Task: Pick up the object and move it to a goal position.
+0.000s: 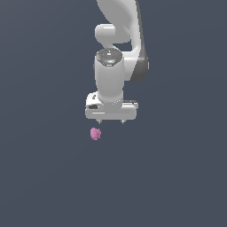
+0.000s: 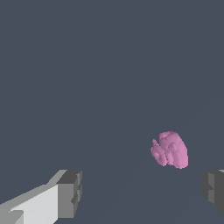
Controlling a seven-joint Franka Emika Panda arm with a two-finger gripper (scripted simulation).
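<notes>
So the small lumpy pink-magenta blob (image 1: 95, 133) sits a little below the middle of the exterior frame on the plain dark grey floor (image 1: 177, 186), and we'd say it's just lying loose there, nothing touching it. The white robot gripper (image 1: 111, 121) hangs just above it and a bit toward the exterior view's right, so not lined up yet. Its fingers (image 2: 70, 192) are spread wide and hold nothing. The white arm (image 1: 116, 48) drops from the top of the frame, wrist pointing straight down, probably set for a top-down grab.

Pink blob (image 1: 95, 133), white hand (image 1: 111, 121), grey bkgd.
</notes>
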